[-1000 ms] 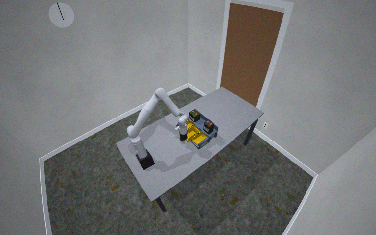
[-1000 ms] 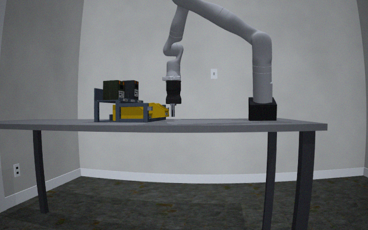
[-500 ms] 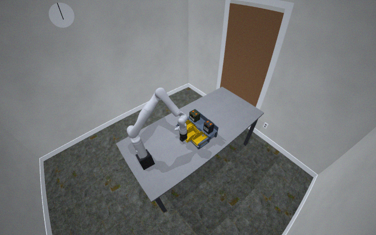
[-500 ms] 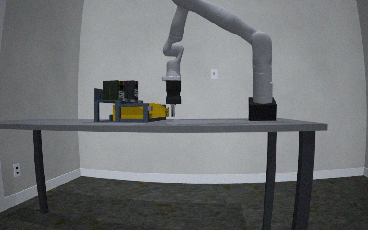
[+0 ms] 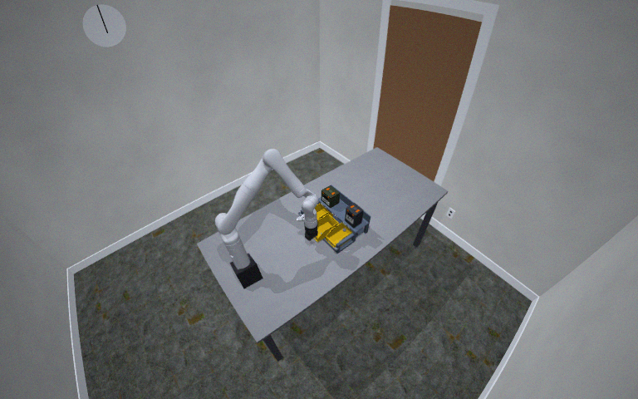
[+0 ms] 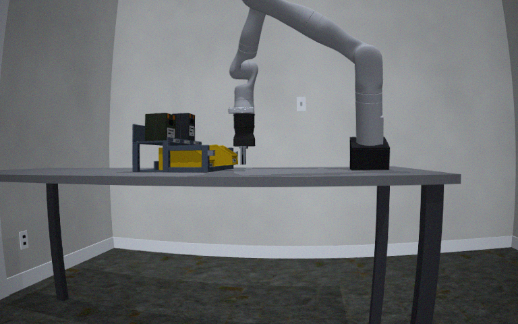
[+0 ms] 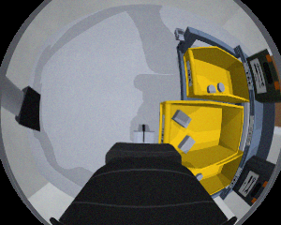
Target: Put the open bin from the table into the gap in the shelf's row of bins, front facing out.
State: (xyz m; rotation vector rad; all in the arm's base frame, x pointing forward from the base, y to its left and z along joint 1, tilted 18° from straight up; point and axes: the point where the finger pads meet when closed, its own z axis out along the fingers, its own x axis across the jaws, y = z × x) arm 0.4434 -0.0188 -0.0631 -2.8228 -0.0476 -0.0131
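Note:
The middle yellow bin (image 5: 326, 231) (image 6: 224, 154) (image 7: 208, 124) holds two grey block parts and lies in the row on the shelf (image 6: 135, 156) (image 7: 182, 75). Its open front faces the robot and sticks out past the front lip and the neighbouring bin. Whether its floor is tilted I cannot tell. A yellow bin (image 7: 215, 70) with two round parts stands on one side, and another yellow bin (image 5: 341, 238) (image 6: 185, 158) (image 7: 220, 180) on the other, partly hidden in the wrist view. My gripper (image 5: 309, 240) (image 6: 243, 163) (image 7: 143, 130) is shut and empty, pointing down, just in front of the middle bin's front.
A dark green box (image 5: 330, 196) (image 6: 156, 126) (image 7: 263, 77) and a dark grey box (image 5: 353, 215) (image 6: 185, 126) (image 7: 255, 180) stand on the low board above the bins' rear. The robot's black base (image 5: 246, 273) (image 6: 369, 157) (image 7: 30, 109) is at the table's other end.

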